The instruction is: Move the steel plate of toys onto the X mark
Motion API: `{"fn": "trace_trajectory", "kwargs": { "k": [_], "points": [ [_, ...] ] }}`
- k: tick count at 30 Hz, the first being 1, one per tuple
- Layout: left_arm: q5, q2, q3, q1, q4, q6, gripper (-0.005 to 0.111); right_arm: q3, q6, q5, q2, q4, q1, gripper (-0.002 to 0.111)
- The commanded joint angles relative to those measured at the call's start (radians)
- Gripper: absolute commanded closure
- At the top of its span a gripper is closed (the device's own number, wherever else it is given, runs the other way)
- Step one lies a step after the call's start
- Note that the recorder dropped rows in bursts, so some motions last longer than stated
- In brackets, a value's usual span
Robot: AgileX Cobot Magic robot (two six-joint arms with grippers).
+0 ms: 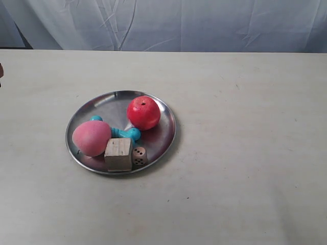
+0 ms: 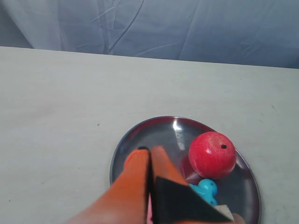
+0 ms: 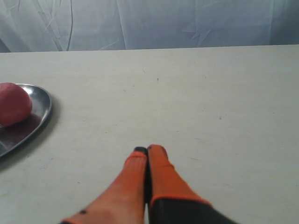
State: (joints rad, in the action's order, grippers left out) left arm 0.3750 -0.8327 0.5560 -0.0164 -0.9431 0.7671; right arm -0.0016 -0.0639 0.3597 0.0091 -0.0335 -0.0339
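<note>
The left gripper (image 2: 149,150), orange jaws pressed together on nothing, hangs over the steel plate (image 2: 161,133); the right gripper (image 3: 147,149), also closed and empty, is over bare table (image 3: 210,93) beside it. The plate lies flat, left of centre in the exterior view, carrying apple (image 1: 143,113), peach (image 1: 91,138), wooden cube (image 1: 118,154) and a die (image 1: 139,155) showing black pips. The teal dog-bone (image 1: 125,133) lies between peach and apple, long axis slanting upper left to lower right there.

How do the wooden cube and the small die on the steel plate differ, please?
The wooden cube is clearly larger than the die. The cube shows pale wood without pips; the die is browner with black pips. Both are boxy and sit side by side on the steel plate.
</note>
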Motion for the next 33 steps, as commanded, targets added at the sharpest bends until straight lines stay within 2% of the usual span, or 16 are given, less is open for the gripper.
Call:
{"fn": "trace_trajectory", "kwargs": {
  "k": [1, 14, 18, 25, 30, 33],
  "points": [
    [-0.002, 0.008, -0.005, -0.005, 0.001, 0.0, 0.107, 0.002, 0.008, -0.004, -0.004, 0.002, 0.004, 0.109],
    [-0.002, 0.008, -0.005, -0.005, 0.001, 0.0, 0.107, 0.002, 0.008, -0.004, -0.004, 0.002, 0.004, 0.109],
    [-0.045, 0.034, -0.025, -0.005, 0.044, 0.005, 0.107, 0.002, 0.008, -0.004, -0.004, 0.002, 0.004, 0.109],
    [-0.179, 0.19, -0.171, -0.005, 0.061, 0.001, 0.107, 0.002, 0.008, -0.004, -0.004, 0.002, 0.004, 0.109],
    [-0.195, 0.337, -0.272, -0.005, 0.171, -0.016, 0.107, 0.002, 0.008, -0.004, -0.004, 0.002, 0.004, 0.109],
    [-0.2, 0.442, -0.343, -0.005, 0.362, -0.225, 0.107, 0.002, 0.008, -0.004, -0.004, 0.002, 0.004, 0.109]
  ]
}}
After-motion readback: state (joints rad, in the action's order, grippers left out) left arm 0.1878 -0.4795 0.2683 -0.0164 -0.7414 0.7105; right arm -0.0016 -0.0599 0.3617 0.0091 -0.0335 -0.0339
